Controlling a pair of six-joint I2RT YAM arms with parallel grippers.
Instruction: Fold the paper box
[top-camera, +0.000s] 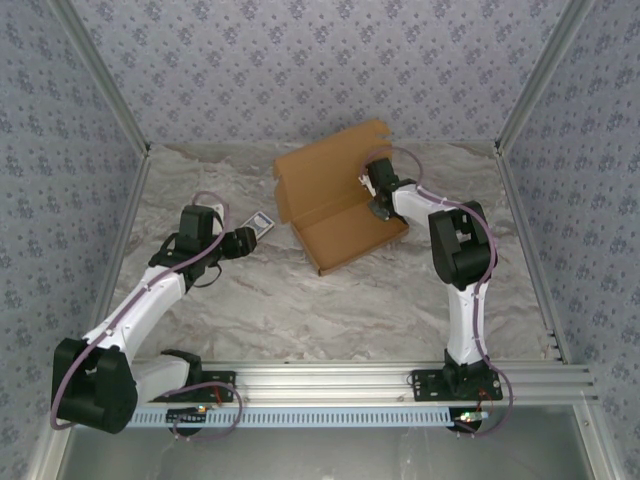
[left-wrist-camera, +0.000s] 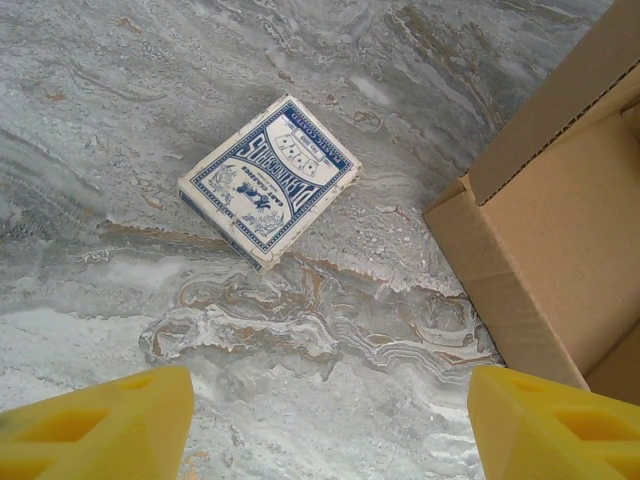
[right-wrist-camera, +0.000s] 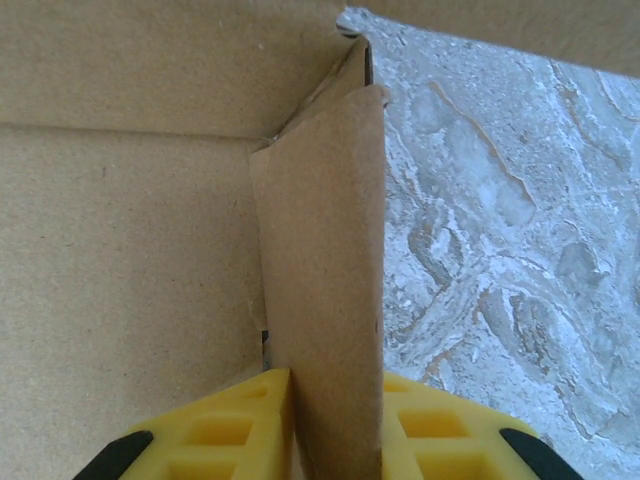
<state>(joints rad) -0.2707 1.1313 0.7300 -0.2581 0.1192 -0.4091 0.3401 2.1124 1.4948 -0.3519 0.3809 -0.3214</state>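
Note:
The paper box (top-camera: 335, 205) is tan cardboard, half formed, lying open at the middle back of the marble table with its lid flap raised toward the rear. My right gripper (top-camera: 378, 205) is at the box's right side wall, opening around that folded wall (right-wrist-camera: 325, 290); the yellow fingers (right-wrist-camera: 230, 430) straddle it. The box floor (right-wrist-camera: 120, 280) lies to the left of that wall. My left gripper (left-wrist-camera: 330, 430) hangs open above bare table, left of the box's near-left corner (left-wrist-camera: 480, 270), with nothing between its fingers.
A small blue-and-white card pack (left-wrist-camera: 270, 180) lies flat on the table just left of the box, ahead of the left gripper; from above the pack (top-camera: 260, 222) is beside the left arm's wrist. Patterned walls enclose the table on three sides.

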